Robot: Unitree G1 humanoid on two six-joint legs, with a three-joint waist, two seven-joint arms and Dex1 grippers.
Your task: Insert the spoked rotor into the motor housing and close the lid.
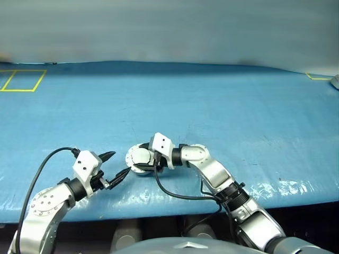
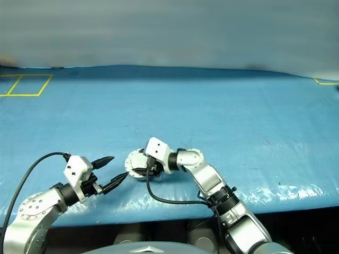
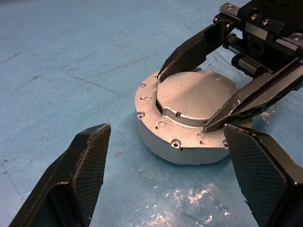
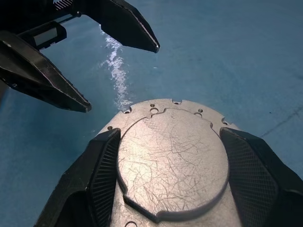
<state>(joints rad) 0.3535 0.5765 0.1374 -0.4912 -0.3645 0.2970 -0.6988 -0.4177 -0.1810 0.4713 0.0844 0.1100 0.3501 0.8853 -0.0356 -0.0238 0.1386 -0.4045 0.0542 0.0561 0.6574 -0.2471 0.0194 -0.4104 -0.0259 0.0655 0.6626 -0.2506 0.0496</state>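
The motor housing (image 3: 189, 153) is a short silver cylinder standing on the blue table near its front edge. The lid (image 4: 173, 161) lies flat on top of it, showing a scratched, raised round plate. My right gripper (image 4: 170, 137) reaches in from the right, and its black fingers (image 3: 189, 52) press on opposite sides of that raised plate. My left gripper (image 3: 165, 130) is open just left of the housing, with its wide jaws pointing at it and touching nothing. The spoked rotor is hidden.
The blue table sheet (image 1: 212, 106) stretches far back and to both sides. Yellow tape squares (image 1: 21, 80) mark the far left corner. The table's front edge (image 1: 175, 206) runs just below the arms, and a black cable (image 1: 180, 194) hangs from the right wrist.
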